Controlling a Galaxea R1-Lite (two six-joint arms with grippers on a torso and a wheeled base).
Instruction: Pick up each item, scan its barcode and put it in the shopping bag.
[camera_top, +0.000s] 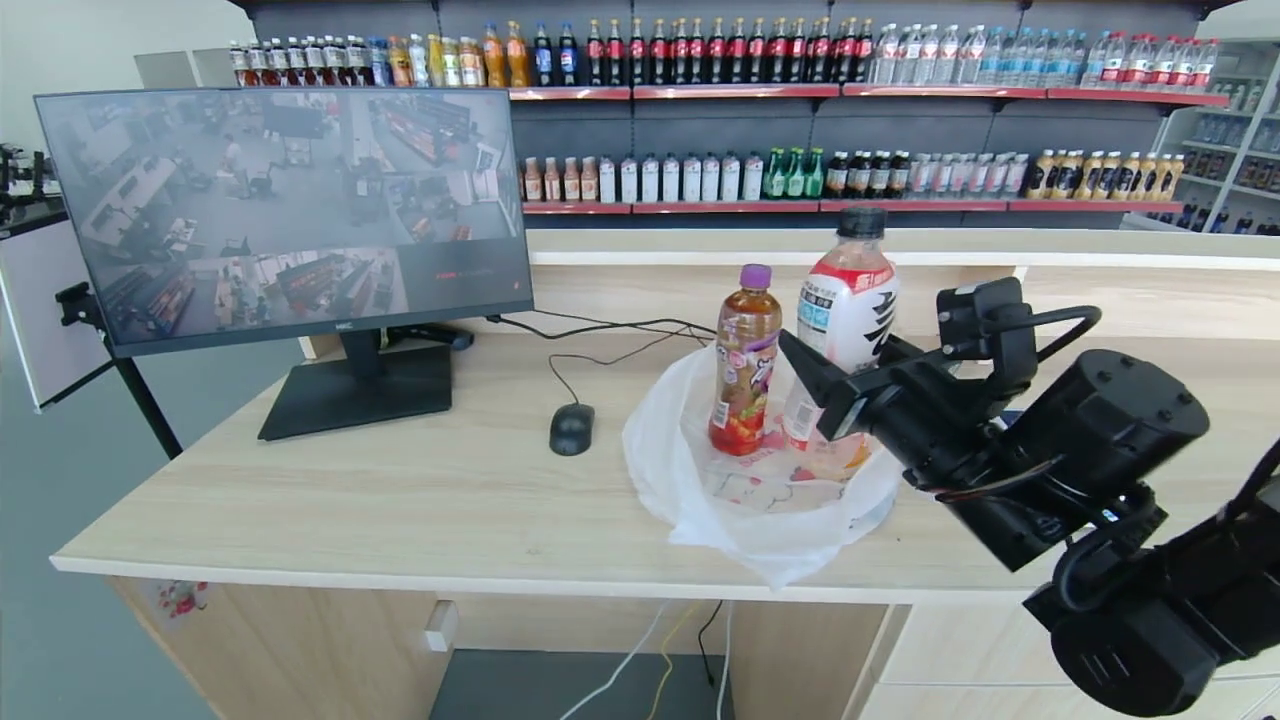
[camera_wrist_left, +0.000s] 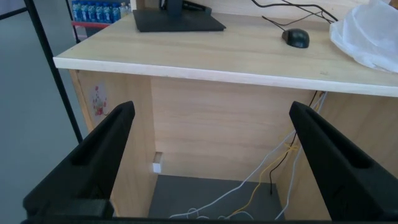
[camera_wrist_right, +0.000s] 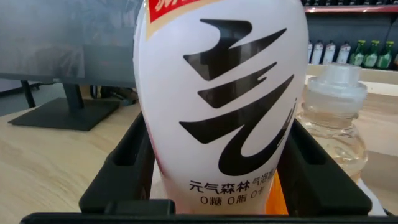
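- The right claw is gripping the white bottle around its lower half, with a finger pressing on each side.
- The white bottle is held upright over the white plastic bag on the counter, its black cap rising above the claw.
- A tea bottle with a purple cap is standing in the bag just beside it, on the robot's left.
- The left claw is hanging below the counter's front edge, its fingers spread wide.

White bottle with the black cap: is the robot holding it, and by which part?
Yes: the right tool grips the white bottle by the sides of its lower body. The left tool holds nothing.
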